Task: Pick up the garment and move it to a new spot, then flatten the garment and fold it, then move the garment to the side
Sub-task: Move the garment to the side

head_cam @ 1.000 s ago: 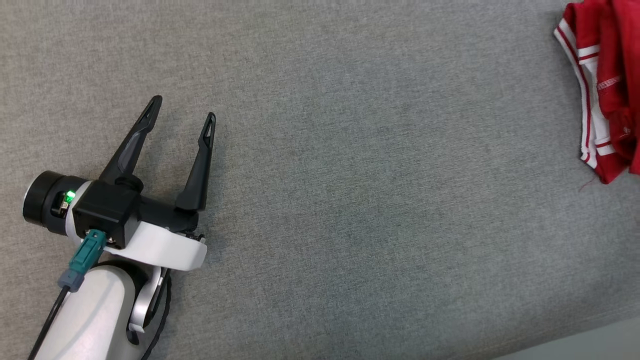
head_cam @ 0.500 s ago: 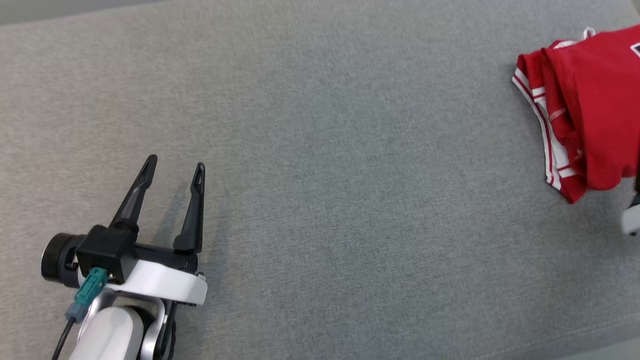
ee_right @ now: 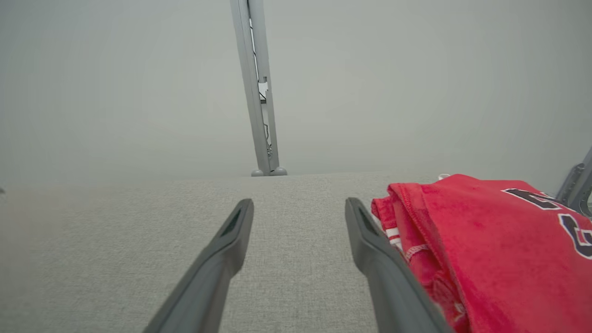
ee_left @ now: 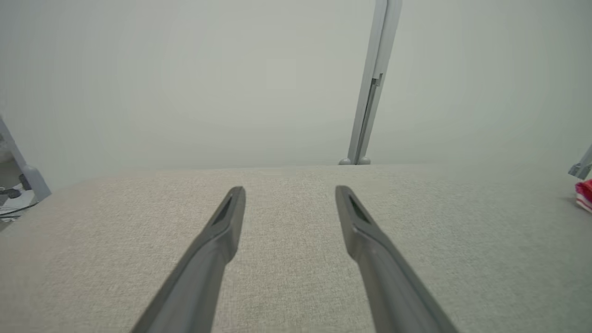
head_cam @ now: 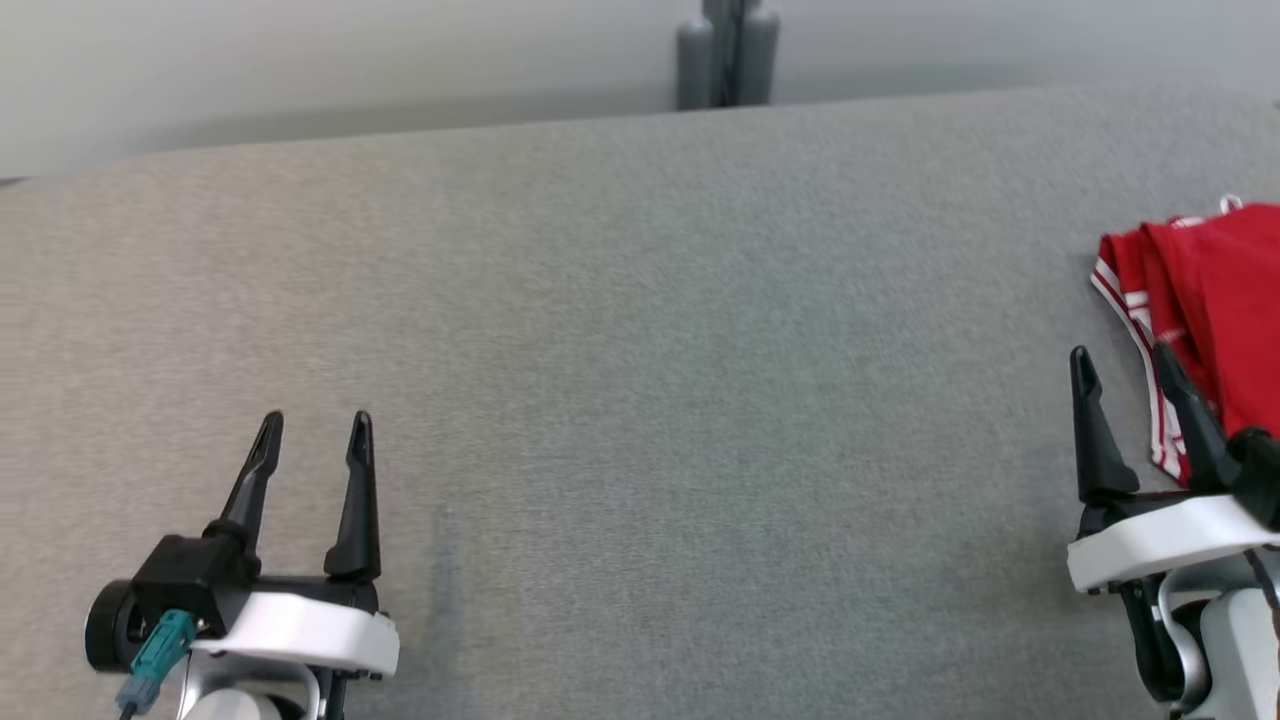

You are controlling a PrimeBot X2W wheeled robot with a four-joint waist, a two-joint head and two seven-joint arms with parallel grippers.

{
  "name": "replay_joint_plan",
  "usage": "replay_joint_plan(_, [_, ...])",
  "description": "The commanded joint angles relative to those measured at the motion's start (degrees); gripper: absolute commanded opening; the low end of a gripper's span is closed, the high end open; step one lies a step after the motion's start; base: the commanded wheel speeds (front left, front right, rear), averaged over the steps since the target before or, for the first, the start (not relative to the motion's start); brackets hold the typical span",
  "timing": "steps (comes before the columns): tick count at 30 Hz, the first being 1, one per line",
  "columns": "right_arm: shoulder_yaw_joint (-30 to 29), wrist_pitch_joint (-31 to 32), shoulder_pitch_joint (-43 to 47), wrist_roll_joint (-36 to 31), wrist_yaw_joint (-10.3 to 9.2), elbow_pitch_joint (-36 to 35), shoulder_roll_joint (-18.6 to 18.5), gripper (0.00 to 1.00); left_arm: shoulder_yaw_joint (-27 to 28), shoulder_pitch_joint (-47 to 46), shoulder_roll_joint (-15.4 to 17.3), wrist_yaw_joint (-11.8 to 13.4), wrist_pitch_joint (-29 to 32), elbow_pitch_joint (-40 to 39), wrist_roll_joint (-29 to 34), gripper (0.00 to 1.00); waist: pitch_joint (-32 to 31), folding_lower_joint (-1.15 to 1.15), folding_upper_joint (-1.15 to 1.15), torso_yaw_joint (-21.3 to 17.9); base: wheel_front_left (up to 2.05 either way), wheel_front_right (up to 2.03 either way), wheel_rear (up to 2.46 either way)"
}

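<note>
The garment (head_cam: 1215, 300), a red jersey with white stripes and dark lettering, lies folded at the table's far right edge. It shows close up in the right wrist view as the garment (ee_right: 490, 240), and as a red sliver of garment (ee_left: 583, 194) at the left wrist view's right edge. My right gripper (head_cam: 1125, 365) is open at the lower right, just left of the jersey's striped edge, with nothing between its fingers; the right gripper (ee_right: 299, 206) points along the cloth beside the jersey. My left gripper (head_cam: 315, 430) is open at the lower left over bare cloth, far from the jersey; the left gripper (ee_left: 289, 194) holds nothing.
The table (head_cam: 640, 350) has a grey cloth top. A grey upright post (head_cam: 727, 50) stands behind its far edge, before a pale wall. Another grey frame piece (ee_right: 576, 185) stands past the jersey at the right.
The head camera has tilted up, bringing the table's far edge, the post and the right gripper into view. The jersey lies as before.
</note>
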Motion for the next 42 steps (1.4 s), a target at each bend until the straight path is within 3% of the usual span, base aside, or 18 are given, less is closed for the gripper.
replay_joint_plan(1, [-0.2, 0.9, 1.7, -0.5, 0.01, -1.6, 0.3, 1.00, 0.7, 1.4, 0.2, 0.5, -0.4, 0.3, -0.5, 1.00, -3.2, 0.00, 0.00, 3.0, 0.00, 0.00, 0.00])
replay_joint_plan(10, [-0.3, 3.4, 7.0, -1.5, 0.01, -6.4, 1.9, 1.00, 1.2, 5.6, 0.8, 1.2, -0.4, 0.8, -1.1, 1.00, -7.5, 0.00, 0.00, 4.6, 0.00, 0.00, 0.00])
replay_joint_plan(19, [-1.4, 6.3, 14.2, -1.9, 0.01, -12.0, 3.0, 1.00, 1.0, 10.1, 2.1, 1.6, 0.8, -0.3, -1.8, 1.00, -11.5, 0.00, 0.00, 3.7, 0.00, 0.00, 0.00])
replay_joint_plan(29, [-3.0, 9.1, 19.2, -2.9, 0.01, -17.1, 3.9, 1.00, 0.6, 12.9, 3.0, 2.1, 2.2, -1.8, -2.0, 1.00, -13.3, 0.00, 0.00, 2.8, 0.00, 0.00, 0.00])
replay_joint_plan(42, [-3.0, 10.1, 20.9, -3.6, 0.01, -18.7, 4.7, 1.00, 0.2, 12.7, 3.6, 2.2, 2.4, -1.4, -2.3, 1.00, -13.6, 0.00, 0.00, 2.9, 0.00, 0.00, 0.00])
